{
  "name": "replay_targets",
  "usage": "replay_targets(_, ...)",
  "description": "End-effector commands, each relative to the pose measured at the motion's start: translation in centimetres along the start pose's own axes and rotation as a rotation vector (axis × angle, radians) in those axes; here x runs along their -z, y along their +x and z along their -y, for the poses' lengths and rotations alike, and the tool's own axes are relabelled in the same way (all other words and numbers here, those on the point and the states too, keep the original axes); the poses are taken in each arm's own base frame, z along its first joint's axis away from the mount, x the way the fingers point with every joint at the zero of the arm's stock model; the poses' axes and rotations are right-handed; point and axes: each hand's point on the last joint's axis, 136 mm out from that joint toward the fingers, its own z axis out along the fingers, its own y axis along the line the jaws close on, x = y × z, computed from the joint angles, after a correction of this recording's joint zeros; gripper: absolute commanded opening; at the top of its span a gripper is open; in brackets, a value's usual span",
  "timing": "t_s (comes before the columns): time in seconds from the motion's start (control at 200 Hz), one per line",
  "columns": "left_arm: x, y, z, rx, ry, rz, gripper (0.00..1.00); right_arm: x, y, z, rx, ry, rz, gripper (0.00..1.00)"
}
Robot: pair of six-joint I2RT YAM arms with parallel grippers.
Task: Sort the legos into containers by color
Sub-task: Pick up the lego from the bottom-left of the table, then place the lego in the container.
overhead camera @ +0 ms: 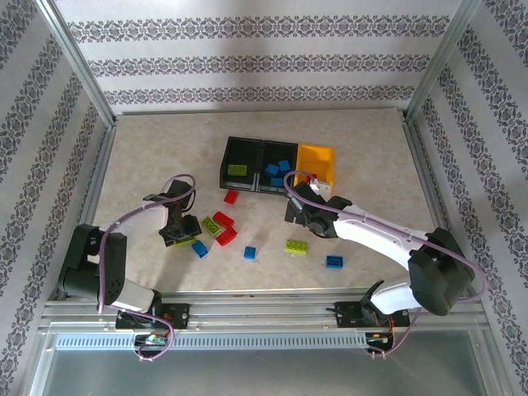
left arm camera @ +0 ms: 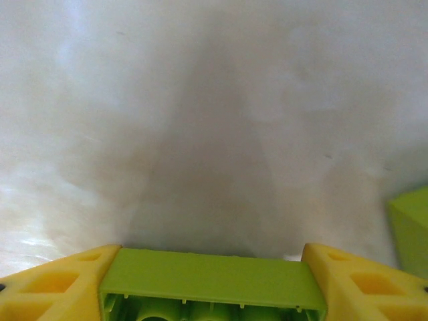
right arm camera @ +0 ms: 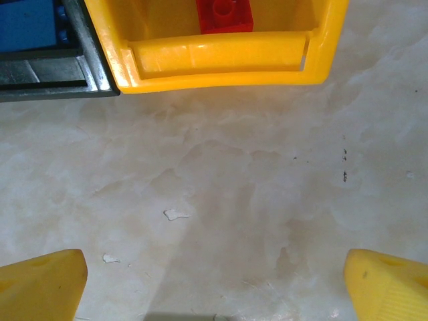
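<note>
In the left wrist view a lime green lego point(left arm camera: 210, 274) lies on its side between my yellow fingers and touches both; my left gripper point(left arm camera: 212, 284) is shut on it, low over the table. From above, that gripper point(overhead camera: 180, 233) sits at the left end of the loose legos. Near it lie a green lego point(overhead camera: 211, 225), red legos point(overhead camera: 223, 221) and a blue one point(overhead camera: 200, 248). The containers stand in a row: a black bin point(overhead camera: 228, 162) holding a green lego, a black bin point(overhead camera: 264, 177) with blue ones, and a yellow bin point(overhead camera: 318, 154). My right gripper point(overhead camera: 299, 206) is open in front of the yellow bin point(right arm camera: 221, 57).
A red lego point(right arm camera: 224, 15) lies inside the yellow bin. More legos are scattered mid-table: red point(overhead camera: 232, 196), blue point(overhead camera: 250, 252), green point(overhead camera: 296, 246), blue point(overhead camera: 334, 261). Another green lego point(left arm camera: 409, 231) sits at the right edge of the left wrist view. Metal frame rails border the table.
</note>
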Motion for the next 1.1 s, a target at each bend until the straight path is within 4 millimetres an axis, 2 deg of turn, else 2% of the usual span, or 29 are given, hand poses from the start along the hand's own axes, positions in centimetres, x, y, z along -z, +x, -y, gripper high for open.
replay_targets(0.0, 2.3, -2.1, 2.5, 0.006, 0.114, 0.062, 0.63, 0.5, -0.5, 0.2, 0.007, 0.006, 0.017, 0.98)
replay_targets(0.085, 3.7, -3.6, 3.8, 0.006, 0.166, 0.116, 0.62, 0.6, -0.6, 0.3, 0.007, 0.009, 0.027, 0.98)
replay_targets(0.275, 6.7, -7.2, 8.2, -0.015, 0.31, 0.238, 0.63, 1.0, -0.8, 0.5, -0.005, 0.013, 0.05, 0.98)
replay_targets(0.43, 7.9, -9.5, 12.5, -0.084, 0.362, 0.295, 0.63, 1.3, -0.9, 0.4, -0.003, 0.011, 0.055, 0.98)
replay_targets(0.58, 8.9, -11.7, 15.9, -0.181, 0.337, 0.359, 0.63, 1.6, -0.7, 0.3, 0.007, 0.008, 0.065, 0.98)
replay_targets(0.864, 9.1, -15.7, 21.1, -0.366, 0.236, 0.428, 0.63, 2.0, -0.4, 0.1, 0.028, 0.012, 0.077, 0.98)
replay_targets(1.094, 6.9, -18.2, 23.4, -0.43, 0.145, 0.415, 0.64, 2.1, -0.4, -0.1, 0.031, 0.009, 0.08, 0.98)
